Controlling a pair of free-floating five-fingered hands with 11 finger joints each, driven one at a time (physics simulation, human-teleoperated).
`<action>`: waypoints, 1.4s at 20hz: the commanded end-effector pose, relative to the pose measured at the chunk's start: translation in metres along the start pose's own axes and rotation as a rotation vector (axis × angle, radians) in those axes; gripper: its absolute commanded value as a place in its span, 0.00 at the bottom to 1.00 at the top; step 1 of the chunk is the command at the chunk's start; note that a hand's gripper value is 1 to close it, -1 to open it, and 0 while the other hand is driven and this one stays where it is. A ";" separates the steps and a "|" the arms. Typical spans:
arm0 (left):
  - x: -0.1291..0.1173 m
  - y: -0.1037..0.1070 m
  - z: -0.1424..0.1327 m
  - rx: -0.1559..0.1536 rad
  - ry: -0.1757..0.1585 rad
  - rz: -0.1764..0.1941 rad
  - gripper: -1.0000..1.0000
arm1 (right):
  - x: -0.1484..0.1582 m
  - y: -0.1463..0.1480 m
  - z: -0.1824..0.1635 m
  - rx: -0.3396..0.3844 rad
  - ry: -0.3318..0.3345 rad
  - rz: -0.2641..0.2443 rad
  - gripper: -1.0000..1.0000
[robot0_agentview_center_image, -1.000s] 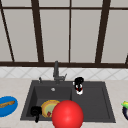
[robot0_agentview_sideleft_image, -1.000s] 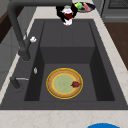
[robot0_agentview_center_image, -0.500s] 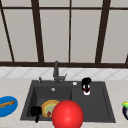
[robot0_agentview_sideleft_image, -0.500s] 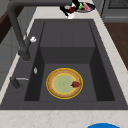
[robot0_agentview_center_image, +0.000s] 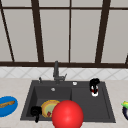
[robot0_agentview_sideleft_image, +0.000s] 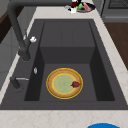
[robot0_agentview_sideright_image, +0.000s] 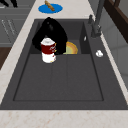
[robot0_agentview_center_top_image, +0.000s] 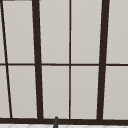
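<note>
- The right hand has its fingers curled round the top of a can, red above and white below, and holds it above the flat right part of the sink.
- From the right side, the same hand arches over the can, which hangs upright just below the fingers and clear of the sink floor.
- Beyond the fingers, in the deep left basin, a yellow-rimmed plate lies flat with a small dark red bit on it.
- The left hand hangs at the sink's front left corner, fingers curled and holding nothing, just beside the plate.
- A big red ball sits at the front edge, between the two hands.
- A blue dish rests on the tabletop, well left of the left hand.
- The tap stands behind the basin.
</note>
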 end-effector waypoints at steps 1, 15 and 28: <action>0.000 0.000 0.000 0.000 0.000 0.000 0.50 | -0.024 0.004 0.011 -0.004 0.029 -0.032 1.00; 0.000 0.000 0.000 0.000 0.000 0.000 0.50 | -0.123 0.019 0.034 -0.003 0.022 -0.023 1.00; 0.000 0.000 0.000 0.000 0.000 0.000 0.50 | -0.227 0.040 -0.002 0.009 -0.047 -0.044 1.00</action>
